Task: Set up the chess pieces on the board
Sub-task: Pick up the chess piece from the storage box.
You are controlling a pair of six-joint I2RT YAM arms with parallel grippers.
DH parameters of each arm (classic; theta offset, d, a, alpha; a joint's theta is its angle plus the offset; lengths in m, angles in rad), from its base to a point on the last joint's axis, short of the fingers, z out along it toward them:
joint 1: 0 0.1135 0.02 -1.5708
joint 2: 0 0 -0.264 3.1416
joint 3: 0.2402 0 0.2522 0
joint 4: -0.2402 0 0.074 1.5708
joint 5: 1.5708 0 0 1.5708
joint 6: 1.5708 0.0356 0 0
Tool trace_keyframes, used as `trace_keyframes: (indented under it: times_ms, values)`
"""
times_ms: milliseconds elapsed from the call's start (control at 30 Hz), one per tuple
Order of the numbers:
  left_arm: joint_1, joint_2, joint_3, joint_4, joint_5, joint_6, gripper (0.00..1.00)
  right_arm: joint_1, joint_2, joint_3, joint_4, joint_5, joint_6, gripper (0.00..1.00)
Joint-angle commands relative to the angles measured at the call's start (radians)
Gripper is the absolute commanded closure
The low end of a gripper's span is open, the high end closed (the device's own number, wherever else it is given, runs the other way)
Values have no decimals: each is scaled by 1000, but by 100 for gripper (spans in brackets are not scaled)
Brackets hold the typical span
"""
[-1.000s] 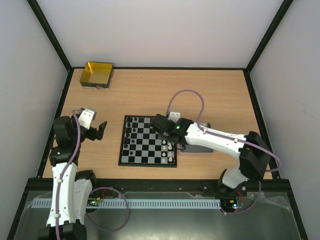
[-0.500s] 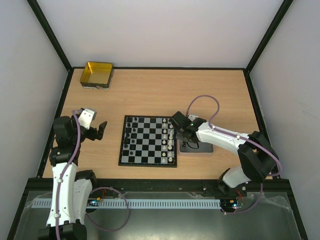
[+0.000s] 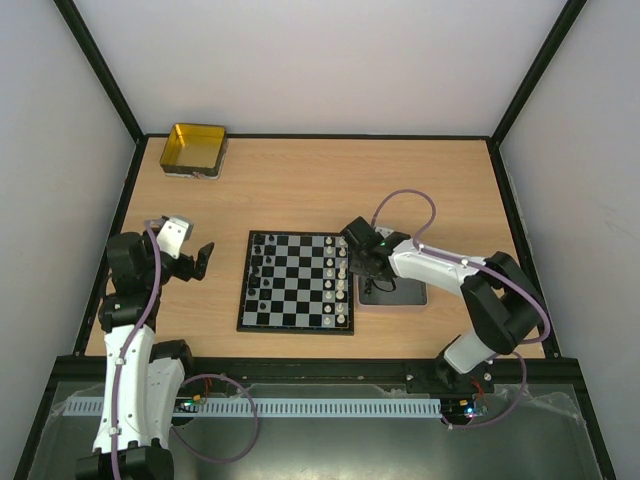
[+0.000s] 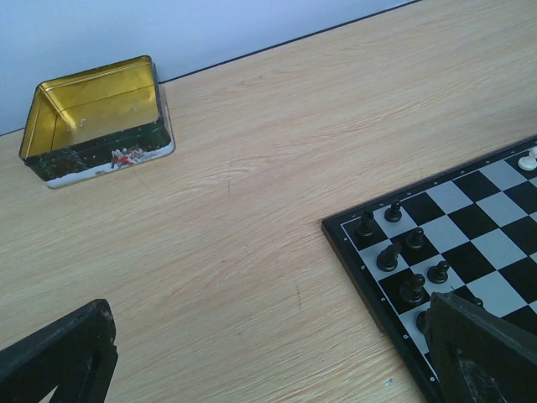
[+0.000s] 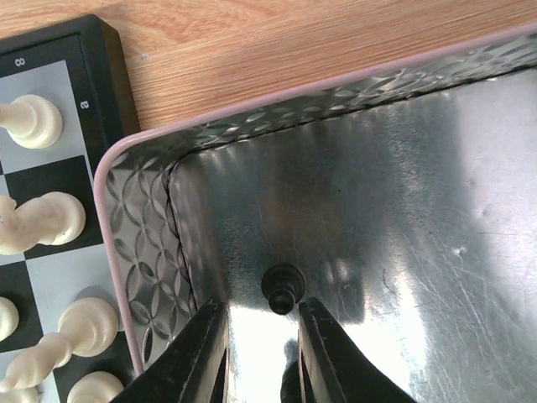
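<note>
While most of the chess pieces [image 3: 340,272] stand on the board [image 3: 295,285], black along its left edge and white along its right, one black pawn [image 5: 283,288] stands in the grey metal tray [image 5: 134,218] just beside the board's right side. The right gripper [image 5: 260,309], fingers narrowly parted, hangs just short of the pawn without gripping it. The left gripper [image 4: 268,323] gapes wide over the table [image 3: 300,190], left of the board

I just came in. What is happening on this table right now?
The right end effector is low over the metal tray beside the board, fingers open just short of a single black chess piece, not yet gripped. On the board, black pieces stand along the left side and white ones along the right. The left end effector hangs open over the table, left of the board, holding nothing.
</note>
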Motion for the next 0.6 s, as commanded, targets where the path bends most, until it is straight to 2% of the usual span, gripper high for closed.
trace_keyframes:
  times_ms: [0,233,467,567]
  values:
    - [7,3,-8,-3,10,8,1,-11,22,-5,30,4,-13,77]
    - [7,4,-8,-5,13,10,1,-19,41,-13,37,4,-17,79]
    - [8,3,-6,-5,15,12,1,-21,39,-20,32,6,-14,85]
    - [7,3,-7,-5,16,12,1,-22,35,-18,19,21,-15,91]
